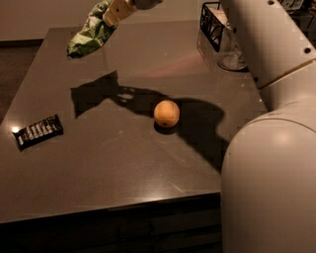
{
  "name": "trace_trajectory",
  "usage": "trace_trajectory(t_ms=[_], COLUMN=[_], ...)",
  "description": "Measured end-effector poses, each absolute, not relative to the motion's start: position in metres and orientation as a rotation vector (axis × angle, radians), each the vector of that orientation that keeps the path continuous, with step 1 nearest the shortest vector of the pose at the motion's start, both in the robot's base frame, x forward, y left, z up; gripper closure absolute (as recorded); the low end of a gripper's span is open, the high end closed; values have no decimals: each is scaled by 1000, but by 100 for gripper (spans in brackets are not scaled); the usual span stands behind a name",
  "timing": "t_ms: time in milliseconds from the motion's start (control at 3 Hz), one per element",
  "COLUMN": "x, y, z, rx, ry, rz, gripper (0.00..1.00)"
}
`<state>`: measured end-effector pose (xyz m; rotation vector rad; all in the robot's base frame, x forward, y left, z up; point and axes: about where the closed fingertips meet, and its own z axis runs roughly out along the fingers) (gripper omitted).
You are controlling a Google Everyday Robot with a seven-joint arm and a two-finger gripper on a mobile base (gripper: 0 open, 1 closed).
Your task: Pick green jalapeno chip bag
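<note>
The green jalapeno chip bag (90,33) hangs crumpled in the air at the top left, well above the dark table (123,168). My gripper (111,12) is shut on the bag's upper end, at the top edge of the camera view. The bag and arm cast a shadow on the table below it. My white arm reaches in from the right and fills the right side of the view.
An orange (167,113) sits near the middle of the table. A dark flat bar wrapper with white lettering (38,131) lies near the left edge. A black wire basket (213,25) and a glass jar (232,54) stand at the back right.
</note>
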<state>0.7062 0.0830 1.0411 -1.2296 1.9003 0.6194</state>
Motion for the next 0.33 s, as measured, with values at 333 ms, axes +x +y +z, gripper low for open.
trace_trajectory(t_ms=[333], x=[705], y=[81], z=[1043], rx=[-1235], ry=[1895], rz=[621], gripper=[100])
